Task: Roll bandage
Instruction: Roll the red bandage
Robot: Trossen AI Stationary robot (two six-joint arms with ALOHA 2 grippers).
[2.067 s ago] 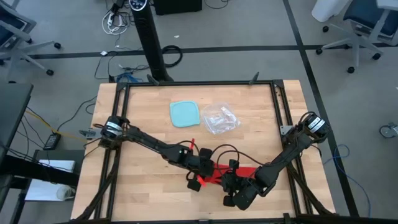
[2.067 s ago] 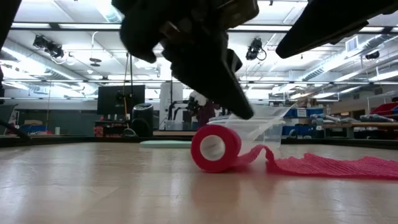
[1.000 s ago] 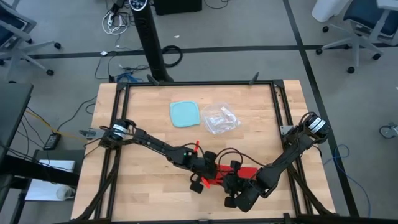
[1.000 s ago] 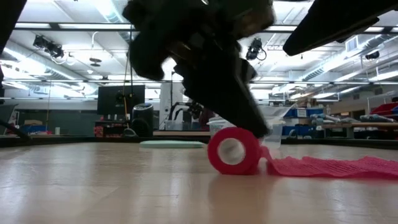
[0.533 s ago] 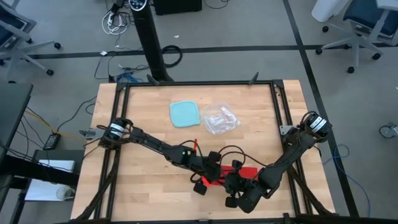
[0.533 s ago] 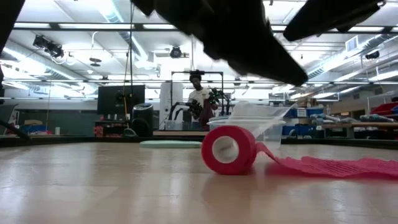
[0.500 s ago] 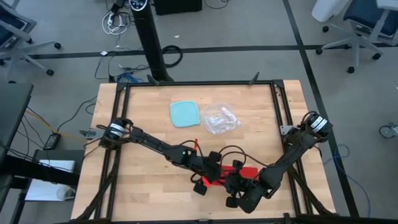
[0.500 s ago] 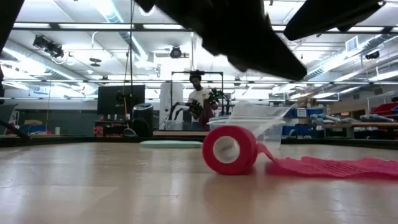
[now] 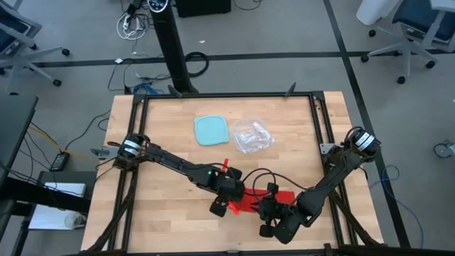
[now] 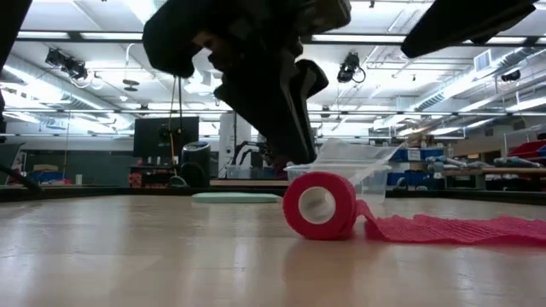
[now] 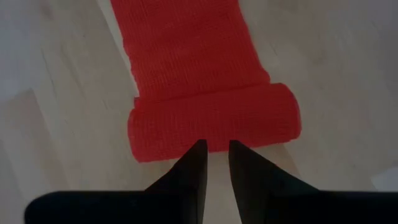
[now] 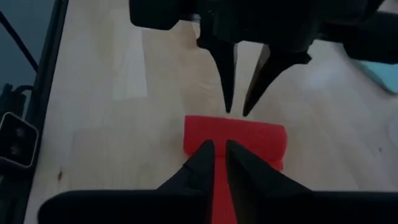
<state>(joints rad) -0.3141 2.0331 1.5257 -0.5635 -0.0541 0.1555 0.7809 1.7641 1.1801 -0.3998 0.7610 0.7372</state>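
High view, bandage (image 9: pixel 250 202): red, near the table's (image 9: pixel 163 135) front edge at about 6 o'clock of its centre; rolled end toward 9 o'clock, loose tail running off toward 3 o'clock, lying flat.

Low view, roll: stands on its rim on the wood, hollow core facing the camera, flat crinkled tail trailing away at 3 o'clock.

Change, roll: sits a little farther toward the tail than two seconds ago, so more of the strip looks wound up; barely shifted in the last half second.

Change, left gripper (image 9: pixel 222 206): lifted clear half a second ago, now still raised, tips just above the roll's top.

Change, right gripper (image 9: pixel 269 220): hardly moved, parked over the tail at the roll's 4 o'clock.

Meaning for the task: another push along the strip seems about to start; rolling partly done, a good stretch of tail left flat.

Left jaws: narrow slit between the fingers (image 11: pixel 191 167), nearly together; tips at the roll's side in the left wrist view, holding nothing; short of contact.

Right jaws: close to together, thin gap only; fingers (image 12: pixel 200 159) over the red strip in the right wrist view, apparently pressing or hovering on it, nothing clamped between them that shows.

Bystanders on the table: light-blue container (image 9: pixel 212 130) and clear plastic bag (image 9: pixel 252 135) at 12 o'clock, well apart from the work.
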